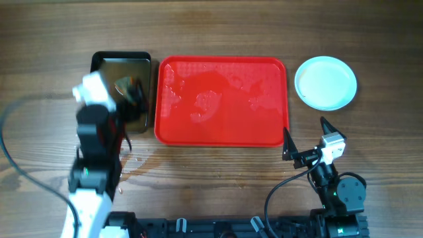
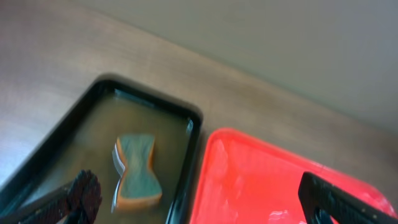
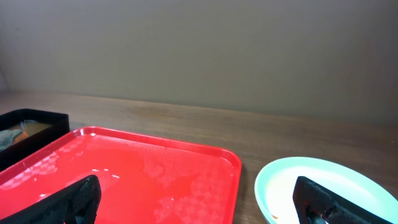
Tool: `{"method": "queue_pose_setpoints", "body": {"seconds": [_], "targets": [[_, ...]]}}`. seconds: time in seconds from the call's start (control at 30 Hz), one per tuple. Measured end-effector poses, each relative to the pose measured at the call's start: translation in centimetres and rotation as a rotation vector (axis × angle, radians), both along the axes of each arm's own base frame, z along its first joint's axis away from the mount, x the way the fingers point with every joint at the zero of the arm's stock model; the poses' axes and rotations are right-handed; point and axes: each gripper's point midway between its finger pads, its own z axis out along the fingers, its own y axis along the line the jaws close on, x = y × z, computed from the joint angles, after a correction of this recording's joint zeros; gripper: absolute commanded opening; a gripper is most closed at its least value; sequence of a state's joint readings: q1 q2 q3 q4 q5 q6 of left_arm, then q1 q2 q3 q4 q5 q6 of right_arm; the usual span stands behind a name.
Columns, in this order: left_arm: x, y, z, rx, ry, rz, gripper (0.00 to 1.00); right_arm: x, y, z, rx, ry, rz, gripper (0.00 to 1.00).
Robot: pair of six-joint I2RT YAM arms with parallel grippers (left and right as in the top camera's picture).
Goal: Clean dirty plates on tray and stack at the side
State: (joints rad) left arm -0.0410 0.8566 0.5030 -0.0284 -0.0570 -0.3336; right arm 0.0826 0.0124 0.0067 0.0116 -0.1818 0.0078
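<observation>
The red tray (image 1: 221, 99) lies mid-table, wet and with no plates on it. A pale aqua plate (image 1: 325, 82) sits on the wood to its right, and I cannot tell whether others lie under it. My right gripper (image 1: 305, 129) hovers open near the tray's front right corner. In the right wrist view its fingers (image 3: 74, 199) straddle the tray's (image 3: 124, 174) right edge and the plate (image 3: 323, 180), holding nothing. The plate's near rim carries a small orange smear. My left gripper (image 2: 202, 208) is open and empty above the black pan (image 2: 43, 162).
The black pan (image 1: 99, 66) left of the tray holds brownish water and a green-and-orange sponge (image 2: 135, 171). Water drops spot the wood in front of the pan (image 1: 135, 162). The left arm (image 1: 92, 132) reaches over the pan's front edge.
</observation>
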Motion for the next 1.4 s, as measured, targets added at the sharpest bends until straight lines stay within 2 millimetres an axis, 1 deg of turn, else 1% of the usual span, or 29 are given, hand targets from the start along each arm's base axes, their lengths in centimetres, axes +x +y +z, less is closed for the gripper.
{"method": "queue_pose_setpoints", "body": {"seconds": [0.07,0.13,0.17,0.23,0.33,0.37,0.4,0.43,0.53,0.6,0.67,0.73,0.77,1.4], "targets": [[-1.9,0.3,-2.3,-0.008,-0.028,0.001,1.0,0.0,0.0,0.0,0.0,0.0,0.0,1.0],[-3.8,0.5,-3.9,-0.011,-0.07,-0.001,1.0,0.0,0.0,0.0,0.0,0.0,0.0,1.0],[-4.2,0.6,-4.2,-0.01,-0.082,0.001,1.0,0.0,0.0,0.0,0.0,0.0,0.0,1.0],[-5.4,0.8,-4.0,-0.001,-0.159,0.002,1.0,0.0,0.0,0.0,0.0,0.0,0.0,1.0],[-6.2,0.8,-3.3,0.034,-0.24,-0.013,1.0,0.0,0.0,0.0,0.0,-0.001,0.0,1.0],[-6.5,0.6,-3.5,0.059,-0.256,-0.031,1.0,0.0,0.0,0.0,0.0,-0.001,0.0,1.0],[-6.7,0.2,-4.1,0.101,-0.251,-0.061,1.0,0.0,0.0,0.0,0.0,-0.001,0.0,1.0],[-7.0,0.1,-5.3,0.115,-0.221,-0.073,1.0,0.0,0.0,0.0,0.0,-0.001,0.0,1.0],[-7.5,0.1,-7.0,0.139,-0.155,-0.086,1.0,0.0,0.0,0.0,0.0,-0.001,0.0,1.0],[-7.5,0.1,-6.7,0.151,-0.17,-0.088,1.0,0.0,0.0,0.0,0.0,-0.001,0.0,1.0],[-7.6,0.1,-5.8,0.161,-0.205,-0.087,1.0,0.0,0.0,0.0,0.0,-0.001,0.0,1.0],[-7.8,0.1,-3.9,0.171,-0.29,-0.082,1.0,0.0,0.0,0.0,0.0,-0.001,0.0,1.0],[-7.8,0.1,-3.4,0.173,-0.312,-0.081,1.0,0.0,0.0,0.0,0.0,-0.001,0.0,1.0],[-7.9,0.2,-3.5,0.173,-0.307,-0.077,1.0,0.0,0.0,0.0,0.0,-0.001,0.0,1.0]]}}
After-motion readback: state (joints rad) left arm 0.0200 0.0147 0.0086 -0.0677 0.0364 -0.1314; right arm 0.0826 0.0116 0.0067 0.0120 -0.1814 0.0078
